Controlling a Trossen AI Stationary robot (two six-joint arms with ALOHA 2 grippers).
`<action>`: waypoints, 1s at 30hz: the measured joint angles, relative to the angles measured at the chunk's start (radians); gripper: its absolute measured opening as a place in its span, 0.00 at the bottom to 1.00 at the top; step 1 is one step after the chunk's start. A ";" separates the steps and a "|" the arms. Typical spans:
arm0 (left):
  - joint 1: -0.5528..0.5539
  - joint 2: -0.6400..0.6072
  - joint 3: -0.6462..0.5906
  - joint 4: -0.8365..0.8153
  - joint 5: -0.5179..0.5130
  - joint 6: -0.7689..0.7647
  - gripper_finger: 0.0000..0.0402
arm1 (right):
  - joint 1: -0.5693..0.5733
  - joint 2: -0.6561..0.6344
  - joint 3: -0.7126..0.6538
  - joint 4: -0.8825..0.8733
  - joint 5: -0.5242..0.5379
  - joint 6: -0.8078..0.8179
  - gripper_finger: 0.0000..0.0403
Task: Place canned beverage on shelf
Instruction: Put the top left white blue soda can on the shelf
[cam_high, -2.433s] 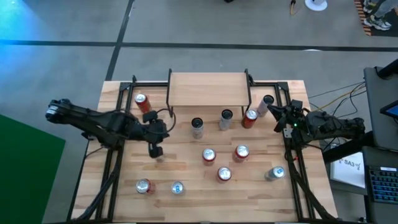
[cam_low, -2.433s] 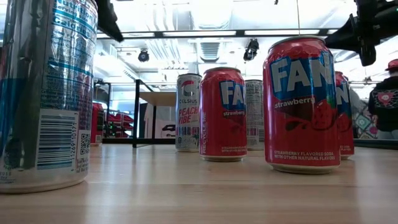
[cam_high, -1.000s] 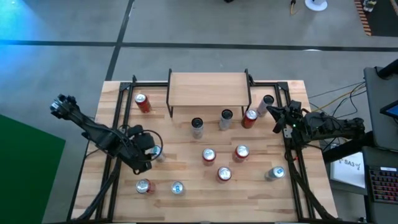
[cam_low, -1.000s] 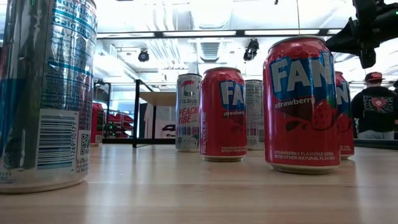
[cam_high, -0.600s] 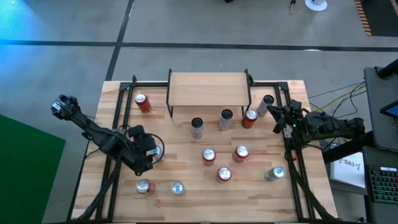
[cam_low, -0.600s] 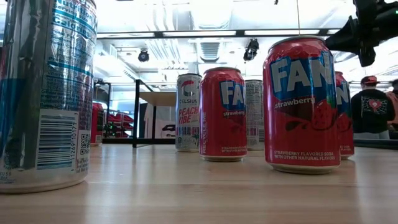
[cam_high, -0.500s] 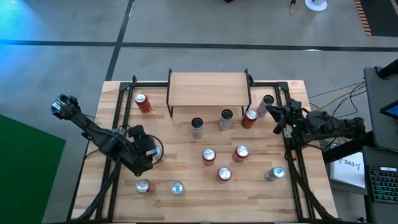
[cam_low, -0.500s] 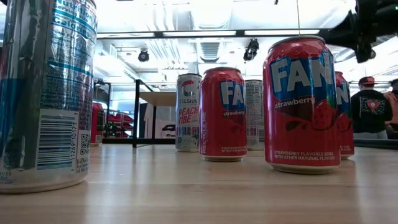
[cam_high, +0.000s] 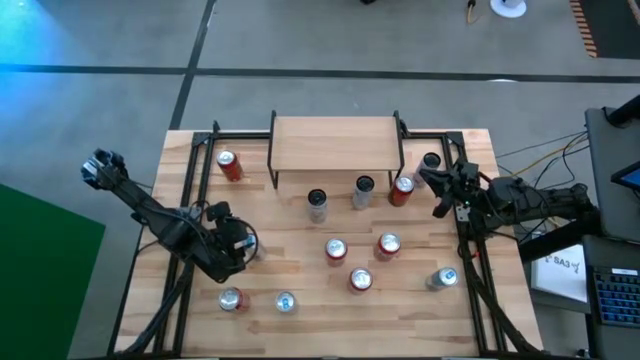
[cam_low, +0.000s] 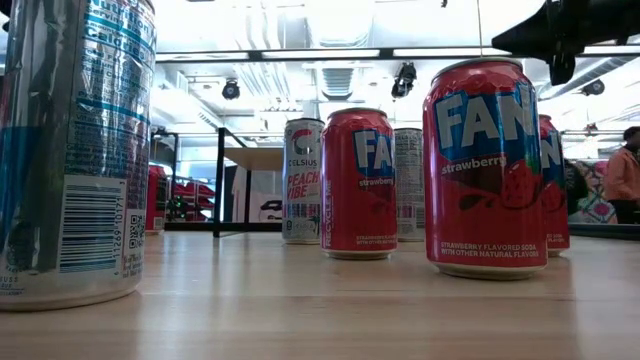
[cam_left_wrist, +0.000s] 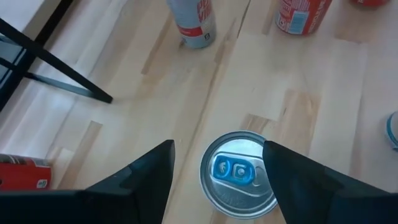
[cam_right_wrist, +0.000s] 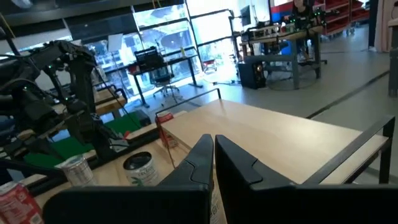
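The left claw (cam_left_wrist: 214, 168) hangs over a silver can (cam_left_wrist: 239, 182), fingers apart either side of it, not gripping. The shelf (cam_high: 335, 143) stands at the bench's (cam_high: 300, 250) far edge, nothing on top. The right claw (cam_high: 432, 190) waits pinched together near the shelf's right end.

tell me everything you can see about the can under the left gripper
The can is silver with a blue pull tab on its lid, standing upright on the wooden table. The left gripper hangs above it, open, one finger on each side of the lid; contact can't be told. In the high view the arm partly hides it.
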 joint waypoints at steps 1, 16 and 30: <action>0.000 -0.003 0.000 0.001 0.000 -0.003 0.57 | 0.000 -0.001 0.000 0.000 0.000 0.000 0.02; 0.001 -0.009 0.010 -0.130 -0.001 -0.246 0.78 | 0.000 0.001 0.000 -0.001 0.001 0.026 0.02; 0.001 -0.014 0.011 -0.101 0.000 -0.190 0.84 | 0.000 0.001 0.000 -0.002 0.001 0.026 0.02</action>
